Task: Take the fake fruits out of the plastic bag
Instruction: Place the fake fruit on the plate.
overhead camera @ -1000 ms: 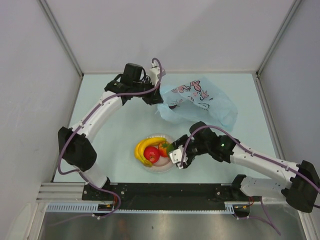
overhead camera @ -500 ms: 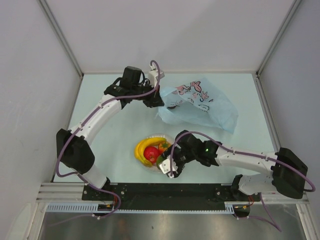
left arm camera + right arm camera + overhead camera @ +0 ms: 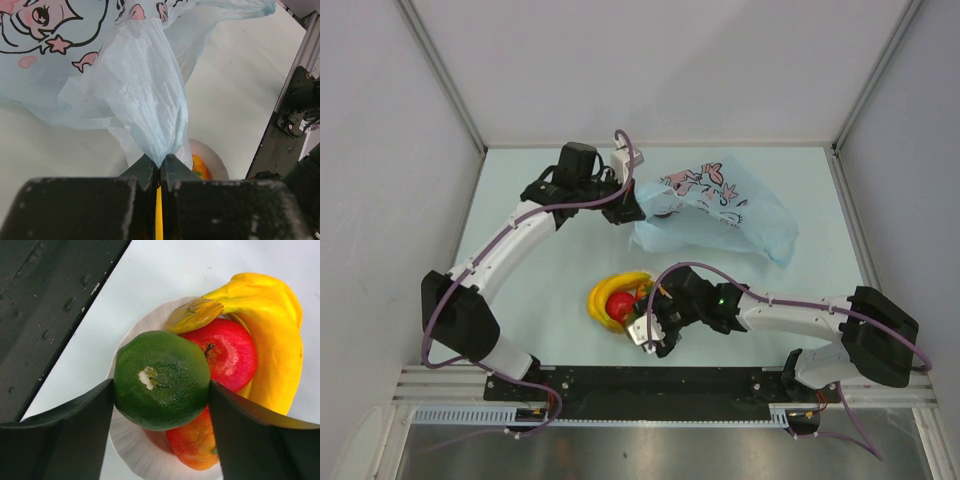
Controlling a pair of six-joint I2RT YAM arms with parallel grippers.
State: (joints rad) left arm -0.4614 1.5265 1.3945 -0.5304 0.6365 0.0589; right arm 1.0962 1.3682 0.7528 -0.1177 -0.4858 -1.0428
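Note:
The light-blue plastic bag [image 3: 720,208] lies at the back of the table; it fills the upper part of the left wrist view [image 3: 135,85]. My left gripper [image 3: 632,207] is shut on a bunched fold of the bag's left edge [image 3: 159,159]. My right gripper [image 3: 645,328] is shut on the green round fruit [image 3: 161,378] and holds it just over the white plate [image 3: 131,452]. The yellow banana [image 3: 277,345], the red apple [image 3: 231,352] and the orange-red fruit [image 3: 192,442] lie on the plate. In the top view the banana [image 3: 610,290] and apple [image 3: 620,304] show; the right arm hides much of the plate.
The black front rail of the table [image 3: 640,385] runs just in front of the plate, and shows in the right wrist view [image 3: 45,300]. Grey walls enclose the table on three sides.
My right gripper has carried the green fruit left and toward the front, over the plate. My left gripper has pulled the bag's edge slightly toward the front.

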